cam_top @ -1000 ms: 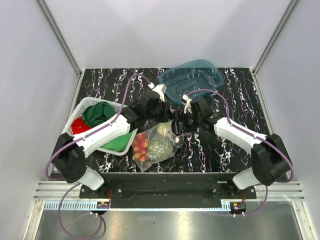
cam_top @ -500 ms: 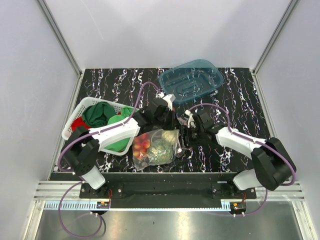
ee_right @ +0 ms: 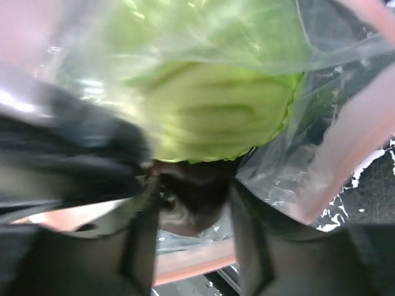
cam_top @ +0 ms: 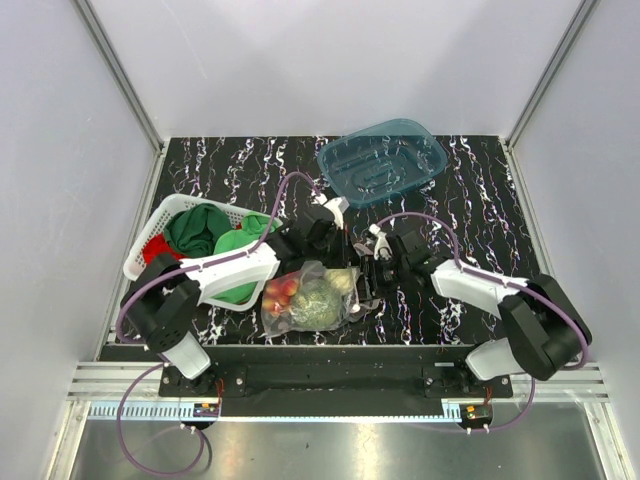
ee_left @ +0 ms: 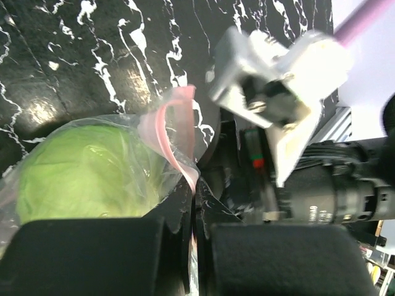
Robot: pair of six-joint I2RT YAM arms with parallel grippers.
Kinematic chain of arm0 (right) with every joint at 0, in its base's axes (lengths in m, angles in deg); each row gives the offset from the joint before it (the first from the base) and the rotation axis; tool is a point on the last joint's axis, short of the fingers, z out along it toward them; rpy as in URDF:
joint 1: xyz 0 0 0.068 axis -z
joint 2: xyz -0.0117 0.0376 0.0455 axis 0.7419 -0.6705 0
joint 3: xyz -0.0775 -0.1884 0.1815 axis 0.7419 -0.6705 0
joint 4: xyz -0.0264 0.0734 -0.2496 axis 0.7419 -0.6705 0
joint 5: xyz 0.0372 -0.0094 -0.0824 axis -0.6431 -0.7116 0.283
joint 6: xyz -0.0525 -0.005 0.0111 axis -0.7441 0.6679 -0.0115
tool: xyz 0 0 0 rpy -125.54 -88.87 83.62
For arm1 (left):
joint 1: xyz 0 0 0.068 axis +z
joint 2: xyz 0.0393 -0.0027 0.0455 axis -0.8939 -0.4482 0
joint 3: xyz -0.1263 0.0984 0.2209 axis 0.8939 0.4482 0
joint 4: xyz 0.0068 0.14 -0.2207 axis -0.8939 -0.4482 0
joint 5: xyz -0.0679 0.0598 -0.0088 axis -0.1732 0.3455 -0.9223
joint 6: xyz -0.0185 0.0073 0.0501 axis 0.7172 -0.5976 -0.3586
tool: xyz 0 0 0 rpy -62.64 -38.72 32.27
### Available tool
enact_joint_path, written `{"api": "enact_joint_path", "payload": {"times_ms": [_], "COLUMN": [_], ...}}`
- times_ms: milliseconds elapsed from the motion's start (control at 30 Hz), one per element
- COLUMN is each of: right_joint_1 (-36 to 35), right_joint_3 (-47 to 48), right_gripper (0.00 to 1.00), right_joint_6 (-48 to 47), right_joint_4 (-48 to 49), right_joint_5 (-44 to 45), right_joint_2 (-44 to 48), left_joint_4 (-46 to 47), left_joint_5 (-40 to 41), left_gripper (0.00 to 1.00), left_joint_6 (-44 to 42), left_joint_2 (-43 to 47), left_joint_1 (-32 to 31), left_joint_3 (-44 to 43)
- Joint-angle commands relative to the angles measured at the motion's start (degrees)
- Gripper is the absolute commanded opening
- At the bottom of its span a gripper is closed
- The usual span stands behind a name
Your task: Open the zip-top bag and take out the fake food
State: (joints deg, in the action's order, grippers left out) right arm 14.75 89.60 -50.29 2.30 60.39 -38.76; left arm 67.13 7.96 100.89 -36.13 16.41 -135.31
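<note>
Two robot arms meet over a clear zip-top bag (cam_top: 310,300) of fake food on the near middle of a black marbled desk (cam_top: 480,200).
The left gripper (ee_left: 192,229) is closed, pinching the bag's film just beside its pink zip strip (ee_left: 165,132). The right gripper (ee_right: 191,243) presses against the bag from the right, but I cannot tell whether it grips. A pale green cabbage (ee_left: 80,166) and red pieces (cam_top: 283,292) lie inside. A white basket (cam_top: 165,212) of cloth sits to the left and a blue tray (cam_top: 385,160) at the far side.
</note>
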Motion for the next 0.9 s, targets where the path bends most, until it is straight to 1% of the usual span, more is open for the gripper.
{"api": "enact_joint_path", "payload": {"times_ms": [0,67,100,133,167,200,267,300,333,400,433,533,567,733,833,867], "right_joint_1": [-0.78,-0.78,-0.78,-0.78,-0.78,-0.78,-0.78,-0.69,-0.69,-0.78,-0.78,-0.78,-0.78,-0.78,-0.78,-0.69], "right_joint_3": [0.93,2.68,3.48,4.44,6.54,7.6,8.75,8.84,8.93,8.85,8.41,7.35,7.35,6.13,4.9,4.37], "right_gripper": [0.43,0.43,0.57,0.66,0.72,0.75,0.76,0.75,0.65,0.55,0.45,0.31,0.3,0.31,0.29,0.3], "right_joint_6": [0.07,-0.71,-1.33,-2.03,-3.6,-4.49,-5.46,-5.29,-5.03,-3.45,-2.92,-1.6,-1.6,-0.9,-0.19,-0.1], "right_joint_4": [-1.61,-5.29,-7.22,-11.68,-13.9,-15.92,-18.05,-17.97,-17.53,-16.3,-13.77,-10.85,-10.41,-6.55,-5.4,-5.31], "right_joint_5": [0.88,2.82,4.04,7.27,8.79,10.11,10.83,10.13,7.42,3.9,1.01,-1.91,-2.36,-4.47,-3.16,-2.89], "right_joint_2": [4.4,7.74,8.53,9.93,10.47,10.65,11.79,12.05,12.14,11.8,11.1,8.55,8.11,6.43,4.51,3.8], "left_joint_4": [4.21,4.21,4.13,4.04,4.04,4.04,4.3,4.48,4.57,5.09,5.09,4.92,4.92,4.22,3.6,3.08], "left_joint_5": [-0.19,-0.19,-0.19,-0.19,-0.37,-0.54,-1.07,-1.16,-1.34,-1.16,-1.25,-1.77,-2.04,-2.31,-1.43,-1.16], "left_gripper": [0.0,0.0,0.0,0.0,0.0,0.0,0.0,0.0,0.0,0.0,0.0,0.0,0.0,0.0,0.0,0.0], "left_joint_6": [0.84,0.84,0.75,0.75,0.84,0.92,1.45,1.63,1.89,2.16,2.33,2.51,2.77,2.42,1.9,1.54], "left_joint_2": [3.8,4.59,4.86,5.55,5.91,6.26,7.75,8.28,8.98,11.27,12.14,12.5,12.33,10.75,10.31,10.13], "left_joint_1": [-0.41,-0.41,-0.41,-0.41,-0.41,-0.41,-0.41,-0.41,-0.41,-0.5,-0.5,-0.59,-0.59,-1.73,-1.73,-1.82], "left_joint_3": [1.47,1.74,1.83,2.0,2.0,2.0,2.18,2.18,2.27,2.53,2.44,1.65,1.39,-1.51,-2.65,-3.09]}}
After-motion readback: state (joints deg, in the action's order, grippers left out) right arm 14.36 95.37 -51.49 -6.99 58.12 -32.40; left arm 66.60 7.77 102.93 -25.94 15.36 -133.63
